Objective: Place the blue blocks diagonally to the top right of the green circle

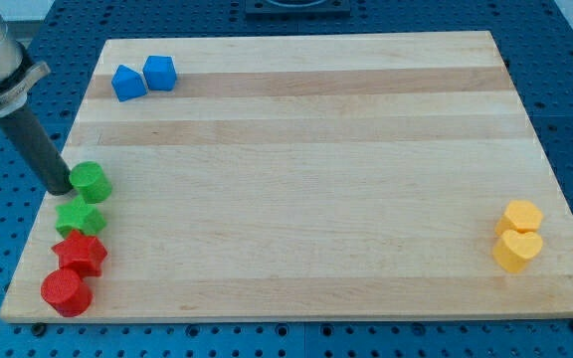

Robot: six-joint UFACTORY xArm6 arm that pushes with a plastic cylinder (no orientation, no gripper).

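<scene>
My tip (61,186) sits close to the view's left edge of the pale wooden worktop (306,179), with little room on that side and a wide bare stretch of plank toward the view's right. My end effector is a plain dark rod with nothing to open or close, and it grips nothing. Just to the right of my tip, touching or nearly so, is the green circle (92,182). Below it run a green star-like block (80,217), a red star-like block (80,254) and a red cylinder (66,292), packed in a line down the left edge. Above me, near the top edge, stand the two blue blocks, a blue wedge-like block (127,83) and a blue cube (159,73), side by side. Far to my right, by the right edge, sit a yellow hexagonal block (521,216) and a yellow heart (516,250), touching.
</scene>
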